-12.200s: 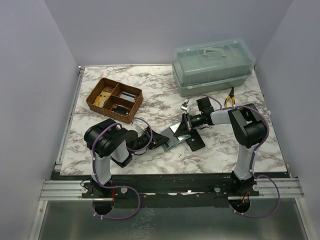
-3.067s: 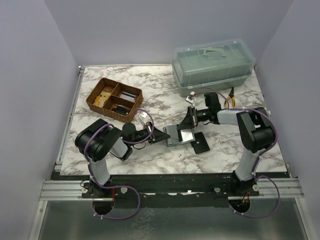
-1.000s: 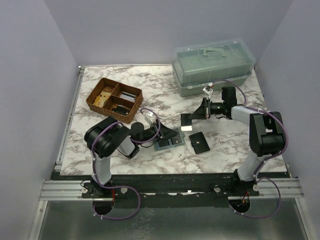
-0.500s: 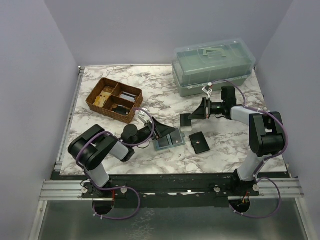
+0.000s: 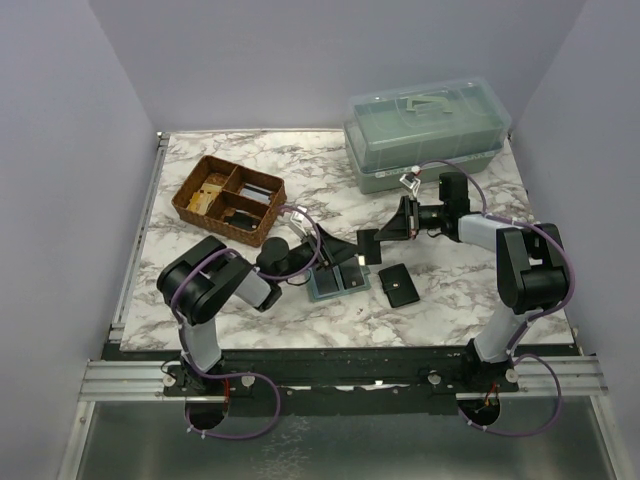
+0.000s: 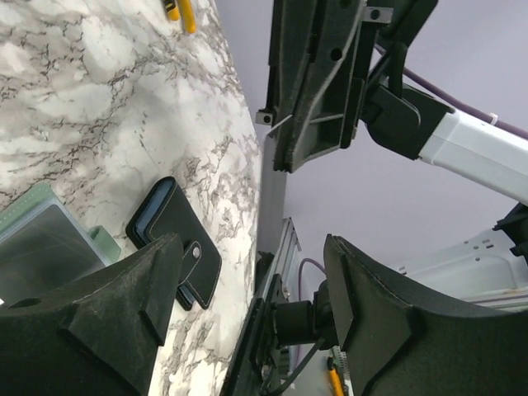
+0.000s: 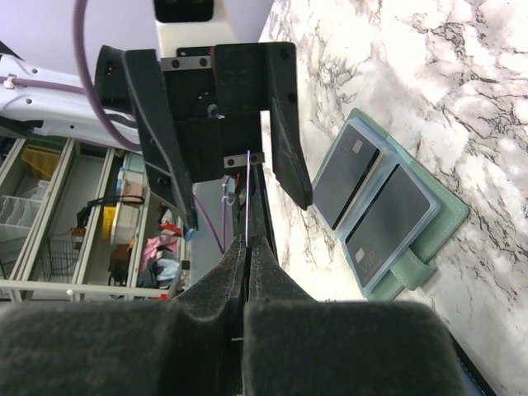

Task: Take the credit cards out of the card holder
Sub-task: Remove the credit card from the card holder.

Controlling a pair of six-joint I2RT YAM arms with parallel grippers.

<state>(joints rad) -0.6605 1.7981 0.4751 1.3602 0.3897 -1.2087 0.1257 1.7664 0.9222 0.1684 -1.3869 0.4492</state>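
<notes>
The sage-green card holder (image 5: pixel 338 281) lies open and flat on the marble table. In the right wrist view, the holder (image 7: pixel 433 227) shows two dark cards (image 7: pixel 388 216) in clear pale-blue sleeves. My right gripper (image 5: pixel 388 234) is shut on one thin card (image 5: pixel 367 243) and holds it in the air just right of the holder. In its own view the gripper (image 7: pixel 248 247) pinches that card (image 7: pixel 247 194) edge-on. My left gripper (image 5: pixel 338 256) is open and empty over the holder's far edge. Its own view also shows it (image 6: pixel 252 272) open.
A black snap wallet (image 5: pixel 398 285) lies right of the holder and also shows in the left wrist view (image 6: pixel 177 247). A wicker basket (image 5: pixel 228 198) stands at the back left. A lidded clear-green box (image 5: pixel 425 135) stands at the back right. Yellow-handled pliers (image 6: pixel 177 10) lie beyond.
My right gripper has drawn a card out of the holder and carried it up and right. My left gripper has let go of the holder, which now lies flat.
</notes>
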